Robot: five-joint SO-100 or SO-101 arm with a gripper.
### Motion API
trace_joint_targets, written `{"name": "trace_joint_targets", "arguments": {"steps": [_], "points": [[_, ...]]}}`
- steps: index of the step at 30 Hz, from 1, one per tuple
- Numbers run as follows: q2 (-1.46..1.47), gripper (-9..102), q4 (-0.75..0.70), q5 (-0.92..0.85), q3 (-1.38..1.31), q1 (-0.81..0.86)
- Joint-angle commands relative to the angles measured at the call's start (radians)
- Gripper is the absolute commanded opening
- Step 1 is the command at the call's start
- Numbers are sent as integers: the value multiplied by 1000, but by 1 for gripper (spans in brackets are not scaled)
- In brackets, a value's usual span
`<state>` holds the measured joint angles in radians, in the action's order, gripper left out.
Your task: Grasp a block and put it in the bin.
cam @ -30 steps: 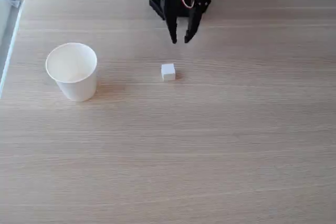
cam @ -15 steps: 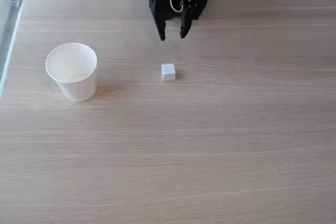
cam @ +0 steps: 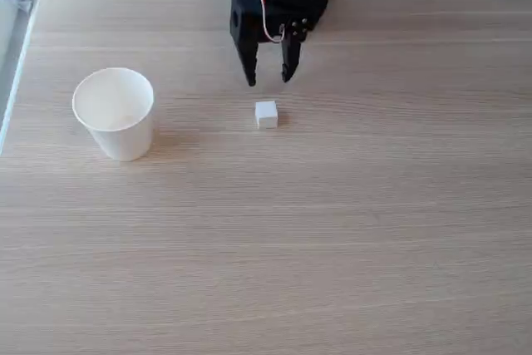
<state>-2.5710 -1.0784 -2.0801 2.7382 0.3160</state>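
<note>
One small white block point(cam: 266, 114) sits on the pale wood-grain counter point(cam: 332, 222), a little above and left of the frame's centre in the fixed view. It rests flat, with nothing touching it, and casts a faint shadow to its right.

Just above it in the frame hangs the black end effector point(cam: 269, 79), its two fingers pointing down toward the block. The jaws stand parted, with bare counter showing between the tips, and they hold nothing. The left fingertip point(cam: 252, 81) is slightly left of the block and the right one just right of it, so the gap lines up roughly over the cube; the tips are near the block but apart from it. Red and white wires point(cam: 268, 6) loop over the black body of the arm, which runs up to the top edge of the frame.

Well to the left, at mid-left of the frame, stands the bin point(cam: 114, 114), a white paper cup, upright, its rolled rim open toward the camera and its interior looking empty.
</note>
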Motion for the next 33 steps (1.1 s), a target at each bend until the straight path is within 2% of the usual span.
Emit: {"name": "trace_joint_targets", "arguments": {"steps": [1,16,33], "points": [[43,29,49,-5,-12,9],[181,29,120,-14,-101,23],[276,29,181,32,-156,-48]]}}
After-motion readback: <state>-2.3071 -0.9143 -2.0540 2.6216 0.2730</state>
